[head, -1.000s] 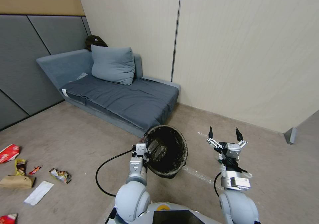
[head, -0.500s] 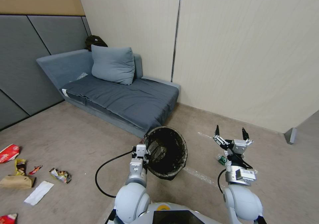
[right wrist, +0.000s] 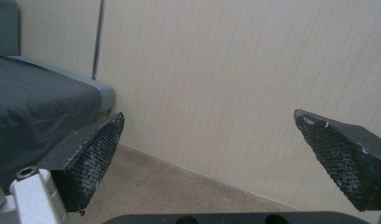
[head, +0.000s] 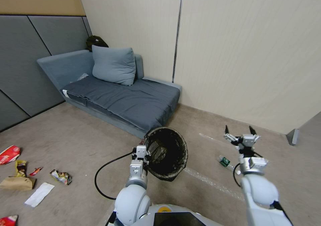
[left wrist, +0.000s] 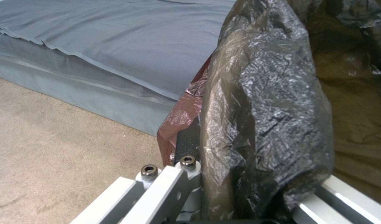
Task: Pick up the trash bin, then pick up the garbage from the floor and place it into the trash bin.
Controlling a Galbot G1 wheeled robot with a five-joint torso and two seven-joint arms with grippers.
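Note:
The trash bin [head: 166, 152], lined with a crinkled black bag, hangs tilted above the carpet in front of the sofa. My left gripper [head: 146, 153] is shut on its left rim. In the left wrist view one dark finger [left wrist: 188, 140] presses the bag-covered rim [left wrist: 261, 109] from outside. My right gripper [head: 240, 131] hovers open and empty at the right, its pads [right wrist: 95, 149] wide apart facing the wall. Garbage lies on the floor at far left: a crushed red cup [head: 9, 154], a yellow wrapper [head: 20, 167], a crumpled wrapper [head: 61, 177], brown paper [head: 16, 183] and a white napkin [head: 39, 194].
A grey sofa [head: 123, 100] with a cushion [head: 112, 65] stands against the wall behind the bin. A small green-labelled bottle [head: 225, 161] lies on the carpet near my right arm. A black cable [head: 102, 172] loops beside my left arm. Open carpet separates me from the litter.
My right arm has swung out to the right, uncovering the small bottle on the floor. The left gripper and the bin have barely moved.

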